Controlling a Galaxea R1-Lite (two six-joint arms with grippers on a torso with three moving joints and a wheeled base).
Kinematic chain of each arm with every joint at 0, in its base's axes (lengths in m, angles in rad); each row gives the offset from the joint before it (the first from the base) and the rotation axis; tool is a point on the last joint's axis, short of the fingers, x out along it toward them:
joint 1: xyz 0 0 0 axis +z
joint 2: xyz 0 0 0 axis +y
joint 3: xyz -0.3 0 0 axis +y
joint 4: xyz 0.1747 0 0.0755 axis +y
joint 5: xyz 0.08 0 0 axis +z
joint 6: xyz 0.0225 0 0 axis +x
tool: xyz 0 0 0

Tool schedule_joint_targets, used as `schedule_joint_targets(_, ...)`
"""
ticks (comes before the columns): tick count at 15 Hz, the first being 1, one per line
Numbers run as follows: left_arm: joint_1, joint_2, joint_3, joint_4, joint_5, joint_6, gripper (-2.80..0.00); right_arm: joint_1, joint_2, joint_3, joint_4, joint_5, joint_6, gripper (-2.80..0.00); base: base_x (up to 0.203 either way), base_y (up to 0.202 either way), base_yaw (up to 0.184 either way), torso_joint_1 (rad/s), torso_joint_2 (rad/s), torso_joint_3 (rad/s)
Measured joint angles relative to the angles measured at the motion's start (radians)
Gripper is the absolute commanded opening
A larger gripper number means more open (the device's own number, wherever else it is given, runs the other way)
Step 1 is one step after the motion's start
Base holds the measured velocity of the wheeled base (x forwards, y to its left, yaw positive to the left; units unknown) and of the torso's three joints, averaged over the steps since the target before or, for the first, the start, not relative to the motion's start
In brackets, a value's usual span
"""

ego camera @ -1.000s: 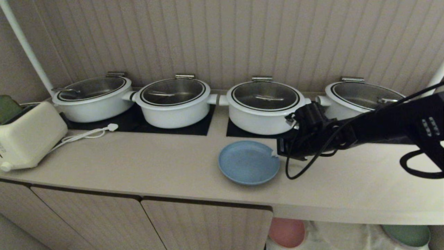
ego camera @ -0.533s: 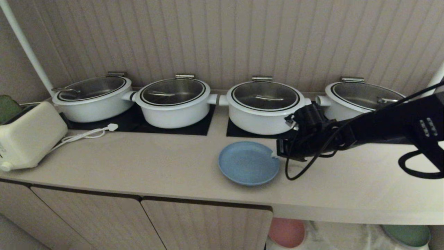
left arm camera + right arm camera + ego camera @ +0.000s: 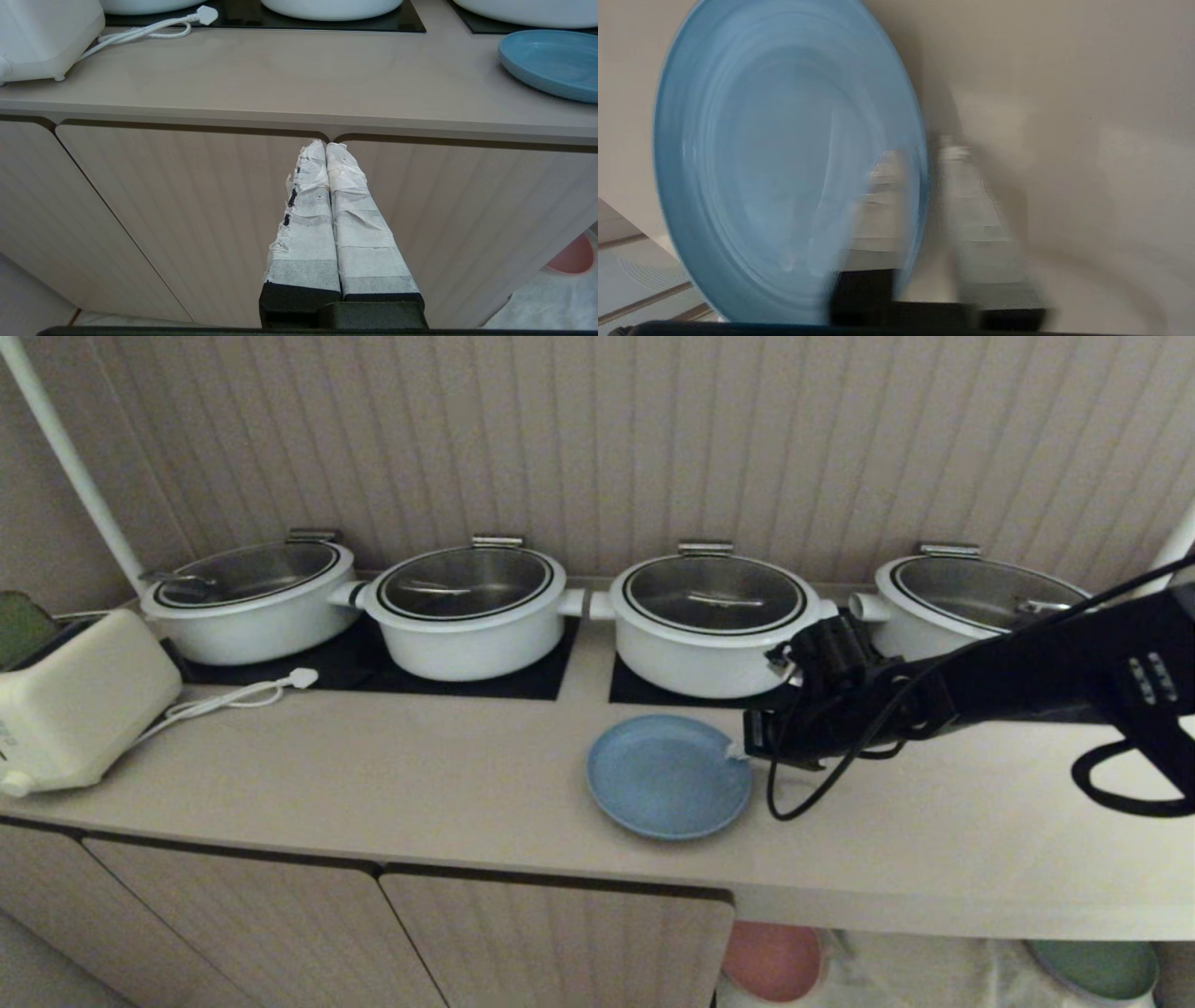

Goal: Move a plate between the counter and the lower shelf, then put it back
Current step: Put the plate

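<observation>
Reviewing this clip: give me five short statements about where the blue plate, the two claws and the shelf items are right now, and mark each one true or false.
1. The plate lies on the counter, in front of the pots. True.
2. The right claw is far from the plate. False: its fingers straddle the plate's rim with a gap between them, one over the inside, one outside.
3. The left claw is shut and holds nothing, in front of a cabinet door. True.
4. Three white pots stand on the counter. False: four lidded pots show in the head view.
5. A pink plate and a green plate sit in the lower shelf. True.
</observation>
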Motion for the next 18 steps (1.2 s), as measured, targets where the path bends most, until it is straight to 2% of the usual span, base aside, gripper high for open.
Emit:
schedule_joint_targets(11, 0.000, 0.000, 0.000, 0.000, 0.000, 0.000, -2.80, 0.000, -0.026, 0.008, -0.003, 0.000, -0.008, 0.00, 0.000, 0.000, 0.000, 0.000, 0.00, 0.000)
schedule_joint_targets(18, 0.000, 0.000, 0.000, 0.000, 0.000, 0.000, -2.80, 0.000, -0.113, 0.119, -0.013, 0.000, -0.009, 0.00, 0.000, 0.000, 0.000, 0.000, 0.00, 0.000)
